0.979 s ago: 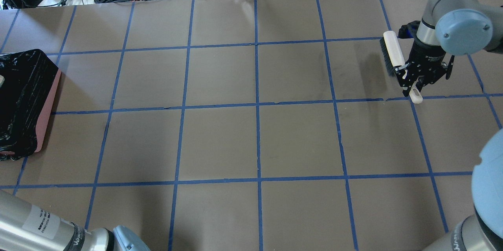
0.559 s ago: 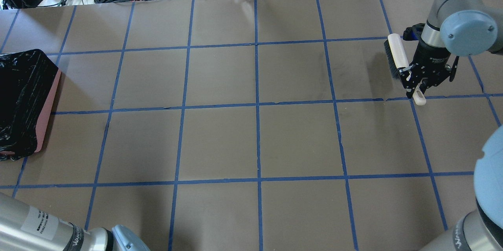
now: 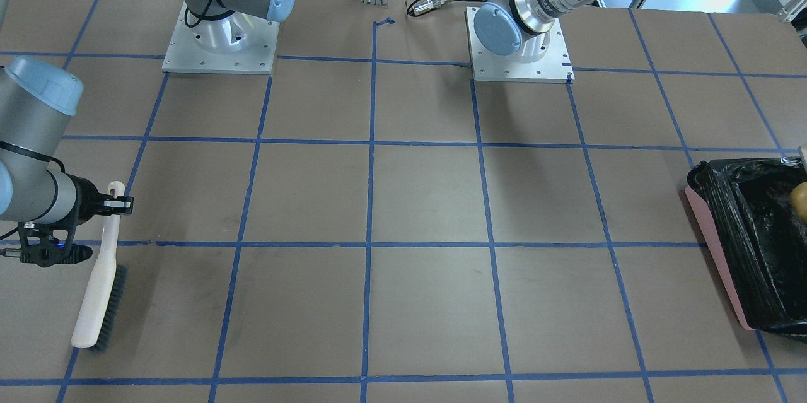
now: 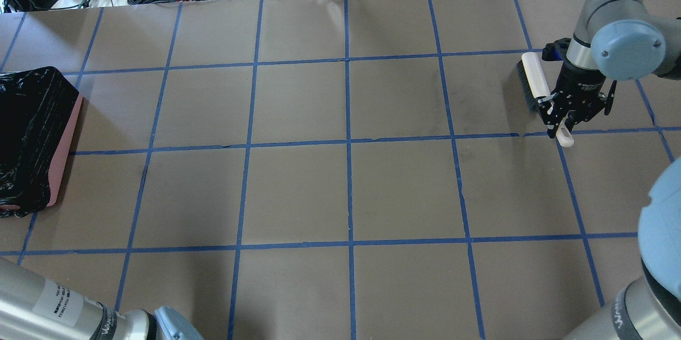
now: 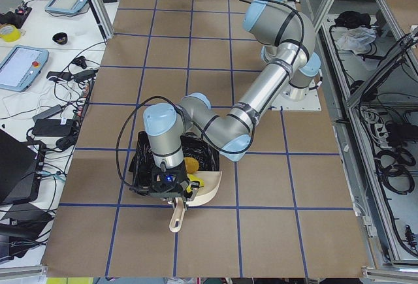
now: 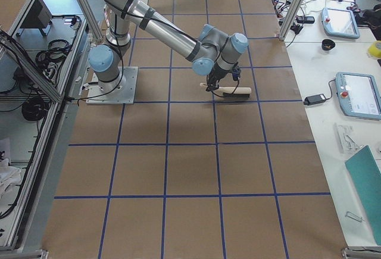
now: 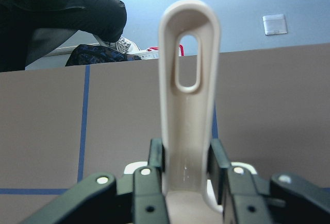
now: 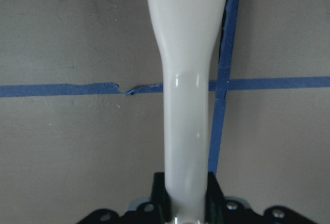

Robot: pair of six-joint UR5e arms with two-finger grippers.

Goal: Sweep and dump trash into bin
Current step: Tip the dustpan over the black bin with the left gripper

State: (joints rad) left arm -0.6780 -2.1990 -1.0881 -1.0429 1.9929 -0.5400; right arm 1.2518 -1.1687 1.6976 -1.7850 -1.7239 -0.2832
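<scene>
We see trash [image 3: 801, 198] on the dustpan, a yellow piece, and an orange-brown piece at the bin. Our left gripper [image 7: 186, 157] pinches the dustpan handle [image 7: 188, 105] above it, our right gripper [image 8: 186, 193] the brush [image 4: 533, 76]; dumping seems nearly finished.

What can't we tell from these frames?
Bin contents: cut off by the left edge overhead, by the right edge in the front view.
Piece count: in the left view the left arm and dustpan cover much of the bin; two pieces show, one yellow and one orange-brown.
Dustpan load: left wrist view shows only the handle in the left gripper.
</scene>
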